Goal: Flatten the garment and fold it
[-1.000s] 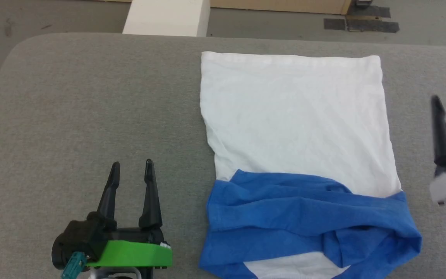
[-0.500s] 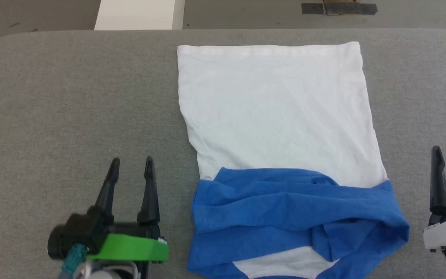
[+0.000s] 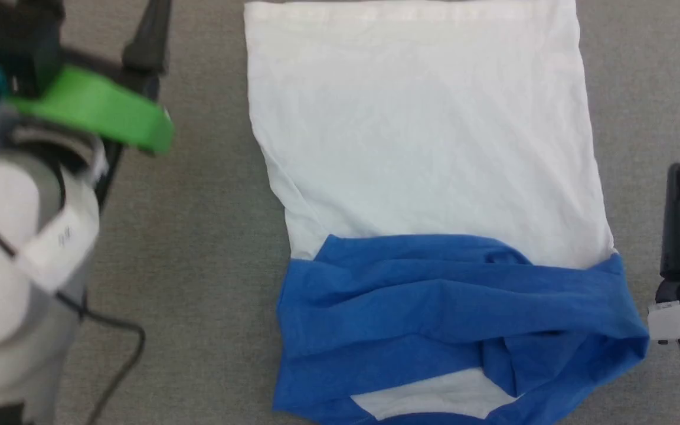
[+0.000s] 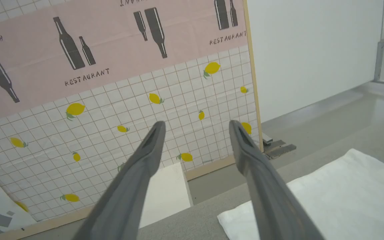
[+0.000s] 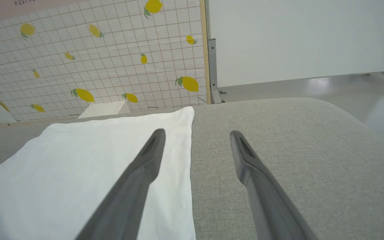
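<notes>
Lying on the grey table (image 3: 210, 236), the garment (image 3: 422, 147) spread its white body toward 12 o'clock in the head view, with its blue sleeves bunched across at 6 o'clock. The left gripper (image 4: 195, 128) hung at 10 o'clock, fingers apart and empty. The right gripper (image 5: 195, 133) sat at 4 o'clock just beside the cloth's edge, fingers likewise apart.

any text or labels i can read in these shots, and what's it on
"RESTAURANT": printed several times on the pink wall panel, by the bottle drawings; some copies are upside down or cut off.
White band on the left arm: print too blurred to read.
Garment: no text visible.
</notes>
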